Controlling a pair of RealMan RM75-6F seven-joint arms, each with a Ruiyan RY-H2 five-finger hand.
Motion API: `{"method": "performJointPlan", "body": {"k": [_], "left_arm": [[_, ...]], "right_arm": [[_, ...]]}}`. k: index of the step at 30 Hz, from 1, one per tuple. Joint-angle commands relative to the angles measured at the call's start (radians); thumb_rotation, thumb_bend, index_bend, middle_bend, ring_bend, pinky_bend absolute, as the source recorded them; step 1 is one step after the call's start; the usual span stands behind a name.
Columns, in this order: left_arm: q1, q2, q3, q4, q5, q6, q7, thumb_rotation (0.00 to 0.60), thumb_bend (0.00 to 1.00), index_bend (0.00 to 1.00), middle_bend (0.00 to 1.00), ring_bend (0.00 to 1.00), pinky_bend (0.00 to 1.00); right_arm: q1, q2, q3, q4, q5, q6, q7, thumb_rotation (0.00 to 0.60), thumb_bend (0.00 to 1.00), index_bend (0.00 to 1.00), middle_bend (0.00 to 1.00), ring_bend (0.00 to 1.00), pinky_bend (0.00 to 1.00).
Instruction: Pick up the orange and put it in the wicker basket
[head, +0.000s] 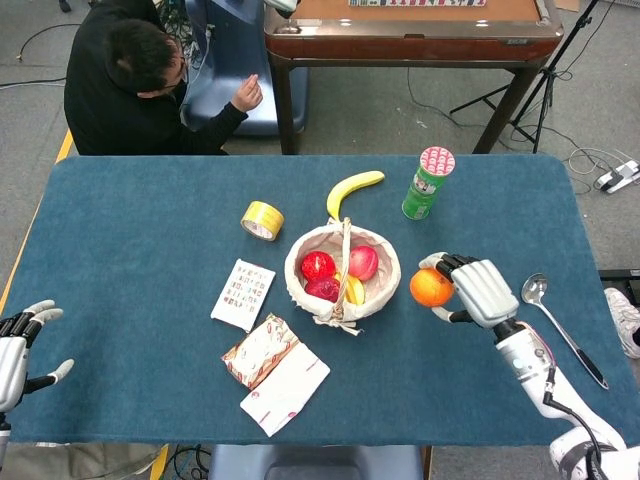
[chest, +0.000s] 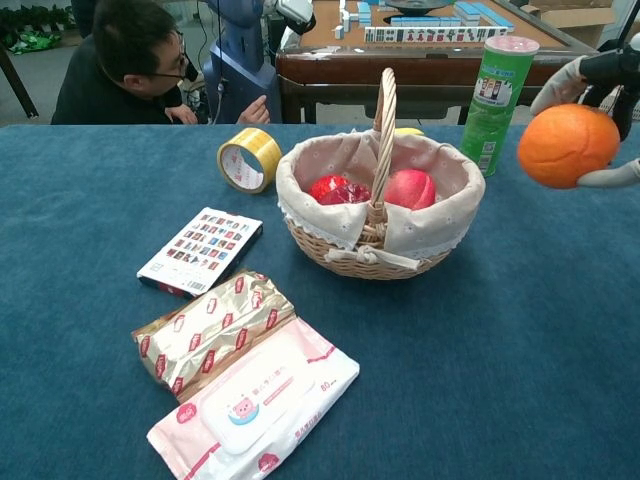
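My right hand grips the orange and holds it in the air just right of the wicker basket. In the chest view the orange floats well above the table, to the right of the basket, with my right hand mostly cut off by the frame edge. The basket has a cloth lining and an upright handle, and holds red fruit and something yellow. My left hand hovers at the table's near left edge, fingers spread, holding nothing.
A green can and a banana lie behind the basket, a tape roll to its left. A card box, snack packet and wipes pack sit front left. A spoon lies right. A person sits beyond the table.
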Motion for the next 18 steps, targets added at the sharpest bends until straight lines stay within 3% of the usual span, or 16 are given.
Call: {"method": "performJointPlan", "body": {"k": [1, 6, 11, 18], "left_arm": [[0.001, 0.0, 0.001, 0.0, 0.001, 0.001, 0.001, 0.6, 0.17, 0.34, 0.22, 0.24, 0.23], [0.002, 0.001, 0.0, -0.001, -0.001, 0.001, 0.0, 0.6, 0.17, 0.34, 0.22, 0.24, 0.23], [0.004, 0.002, 0.001, -0.004, 0.002, 0.004, 0.002, 0.6, 0.17, 0.35, 0.22, 0.24, 0.23], [0.002, 0.003, 0.001, -0.007, 0.0, 0.0, 0.005, 0.6, 0.17, 0.36, 0.22, 0.24, 0.23]], "right_arm": [[0.044, -0.011, 0.027, -0.027, 0.062, -0.058, -0.033, 0.6, 0.29, 0.5, 0.37, 0.36, 0.5], [0.09, -0.031, 0.048, -0.045, 0.14, -0.106, -0.098, 0.6, 0.29, 0.48, 0.35, 0.36, 0.5], [0.124, -0.048, 0.061, -0.056, 0.198, -0.135, -0.128, 0.6, 0.26, 0.39, 0.31, 0.35, 0.5], [0.156, -0.056, 0.065, -0.065, 0.252, -0.157, -0.154, 0.6, 0.23, 0.18, 0.24, 0.28, 0.5]]}}
